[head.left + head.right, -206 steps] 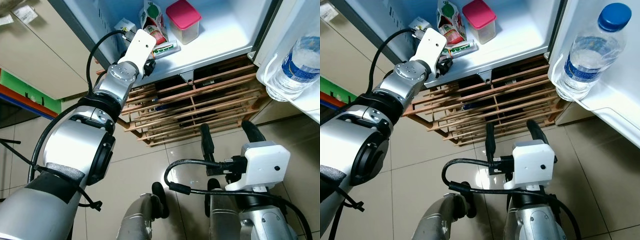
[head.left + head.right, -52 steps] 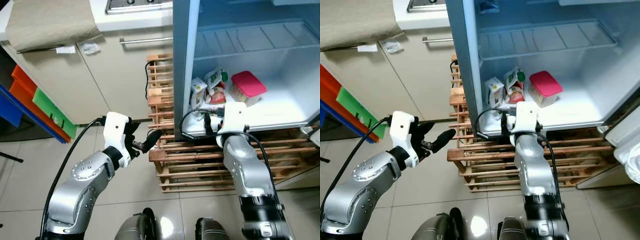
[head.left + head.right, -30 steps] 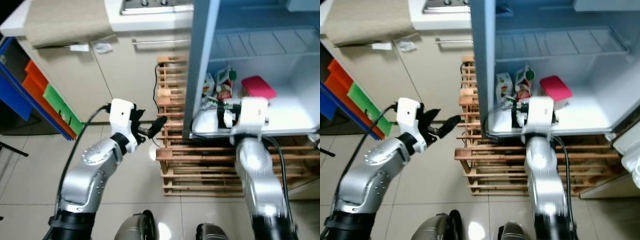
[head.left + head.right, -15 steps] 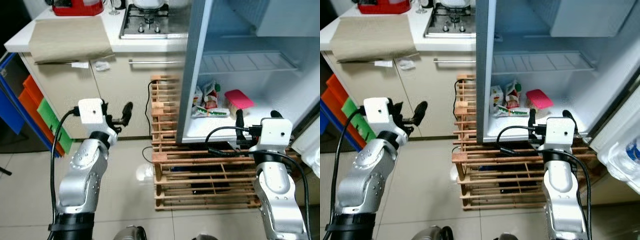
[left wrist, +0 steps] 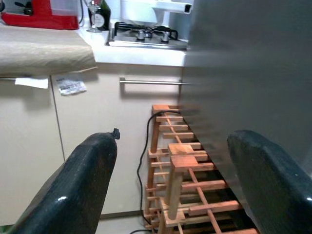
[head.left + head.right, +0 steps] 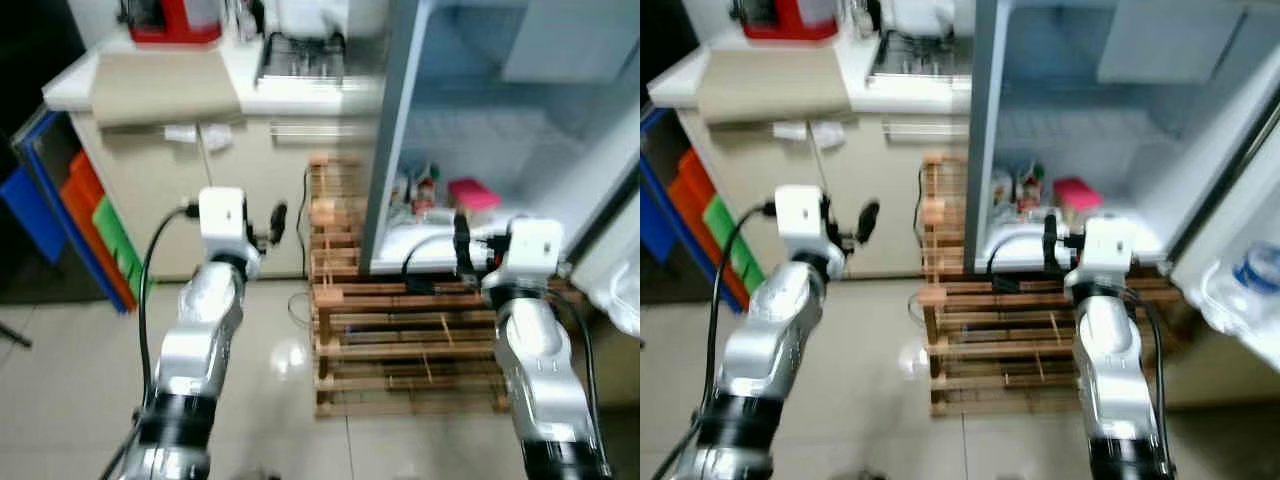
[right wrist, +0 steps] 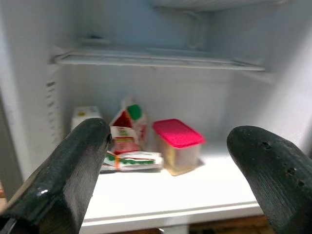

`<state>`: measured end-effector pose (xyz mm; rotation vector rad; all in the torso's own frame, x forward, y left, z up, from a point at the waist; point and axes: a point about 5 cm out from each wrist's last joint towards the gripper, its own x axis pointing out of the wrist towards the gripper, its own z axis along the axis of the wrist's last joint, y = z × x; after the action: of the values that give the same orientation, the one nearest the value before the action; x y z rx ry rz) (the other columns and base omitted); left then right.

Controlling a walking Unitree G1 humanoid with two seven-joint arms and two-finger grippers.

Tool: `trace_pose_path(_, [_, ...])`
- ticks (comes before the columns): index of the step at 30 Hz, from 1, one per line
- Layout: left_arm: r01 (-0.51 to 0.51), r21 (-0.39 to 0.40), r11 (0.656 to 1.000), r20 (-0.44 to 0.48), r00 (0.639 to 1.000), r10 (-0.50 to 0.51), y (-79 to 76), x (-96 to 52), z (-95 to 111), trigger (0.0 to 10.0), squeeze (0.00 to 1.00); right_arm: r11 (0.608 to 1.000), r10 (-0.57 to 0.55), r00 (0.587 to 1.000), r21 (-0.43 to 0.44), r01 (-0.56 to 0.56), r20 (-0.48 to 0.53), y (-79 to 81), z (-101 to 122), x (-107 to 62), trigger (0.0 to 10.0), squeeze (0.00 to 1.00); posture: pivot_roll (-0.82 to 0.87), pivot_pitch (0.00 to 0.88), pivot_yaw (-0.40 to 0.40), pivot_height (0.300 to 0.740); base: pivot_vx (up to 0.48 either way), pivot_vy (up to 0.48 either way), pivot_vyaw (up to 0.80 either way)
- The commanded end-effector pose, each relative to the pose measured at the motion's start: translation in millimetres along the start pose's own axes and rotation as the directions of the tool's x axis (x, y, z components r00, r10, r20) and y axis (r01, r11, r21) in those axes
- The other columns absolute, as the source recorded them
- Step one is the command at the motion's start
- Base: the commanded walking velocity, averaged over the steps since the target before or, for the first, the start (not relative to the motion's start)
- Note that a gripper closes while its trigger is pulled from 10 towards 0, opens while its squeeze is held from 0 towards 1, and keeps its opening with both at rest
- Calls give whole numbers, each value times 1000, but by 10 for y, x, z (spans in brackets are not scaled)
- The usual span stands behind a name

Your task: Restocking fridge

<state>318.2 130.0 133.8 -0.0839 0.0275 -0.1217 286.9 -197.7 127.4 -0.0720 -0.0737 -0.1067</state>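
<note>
The fridge (image 6: 985, 150) stands open in the upper right of the eye views, its grey side wall upright near the middle and its door swung out at the right edge; a water bottle (image 6: 1248, 275) sits in the door rack there. On the fridge's lowest shelf (image 7: 161, 195) stand a container with a pink lid (image 7: 178, 146), a red and green carton (image 7: 127, 127) to its left, a white carton (image 7: 83, 116) further left, and a flat green and white packet (image 7: 131, 160) lying in front of the cartons; the wire shelf (image 7: 156, 58) above them is bare.

The right tool (image 7: 168, 180) is raised at the fridge's open front, its two black fingers (image 7: 73, 170) spread wide and holding nothing, pointing at the lowest shelf; the left tool (image 5: 170, 180) is raised in the left half of the frame, outside the fridge wall, its fingers (image 5: 83, 175) likewise spread wide and empty, facing a beige cabinet (image 5: 92, 141) and a wooden slatted rack (image 5: 180, 175) that runs beneath the fridge.

Above the cabinet a tabletop (image 6: 240, 75) carries a tan cloth (image 6: 160, 85), a red appliance (image 6: 175, 20) and a gas hob (image 5: 141, 36); the eye views are blurred.
</note>
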Motion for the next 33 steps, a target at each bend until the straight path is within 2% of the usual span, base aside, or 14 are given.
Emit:
trace_pose_path(1, [8, 6, 1000, 26, 1000, -8, -51, 43, 66, 10000, 0, 1000, -5, 1000, 6, 5, -7, -31, -12, 15, 10000, 616, -157, 0, 26, 740, 0, 0, 0])
trace_pose_path(11, [7, -1, 1000, 27, 1000, -7, -48, 57, 27, 10000, 0, 1000, -12, 999, -7, 12, -33, -73, -89, -42, 10000, 620, -172, 0, 35, 740, -198, 0, 0])
trace_pose_path(18, [10, 0, 1000, 28, 1000, -10, -62, 73, 19, 10000, 0, 1000, -20, 999, -19, 20, -42, -115, -116, -78, 10000, 620, -180, 0, 37, 740, 0, 0, 0])
trace_pose_path(25, [25, -24, 999, 42, 999, -24, -51, 49, 11, 10000, 0, 997, -57, 994, -51, 52, -91, -255, -254, -208, 10000, 620, -188, 0, 40, 740, 0, 0, 0])
trace_pose_path(33, [39, -52, 998, 38, 999, -37, -58, 44, -23, 10000, 0, 995, -81, 987, -74, 72, -138, -342, -388, -331, 10000, 620, -204, 0, 44, 740, 0, -468, 0])
